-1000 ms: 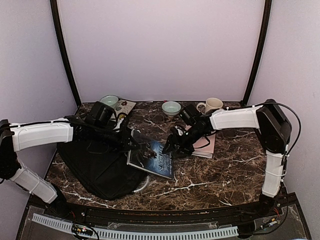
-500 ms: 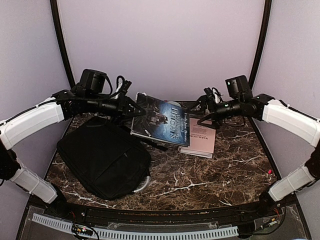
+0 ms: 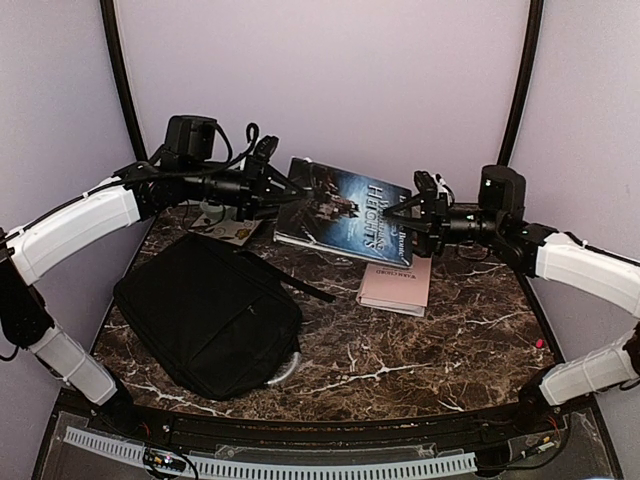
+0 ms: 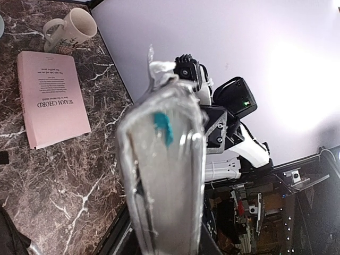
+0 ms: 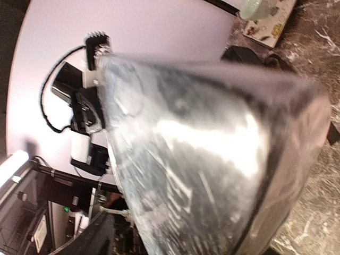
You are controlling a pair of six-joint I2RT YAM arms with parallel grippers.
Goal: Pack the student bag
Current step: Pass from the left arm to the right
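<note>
The student bag lies flat and closed on the left of the marble table, its grey-white handle at the near right corner. A dark blue book in a clear cover hangs in the air above the back of the table. My left gripper is shut on its left edge, and my right gripper is closing on its right edge. In the left wrist view the book's edge fills the middle. In the right wrist view its cover fills the frame, with the bag behind.
A pink book lies on the table right of the bag; it also shows in the left wrist view beside a cream mug. A patterned card lies at the back left.
The blue book has gone from being held low by the bag to being held high in the air. Both arms have risen, and my right gripper has come to the book's right edge.
</note>
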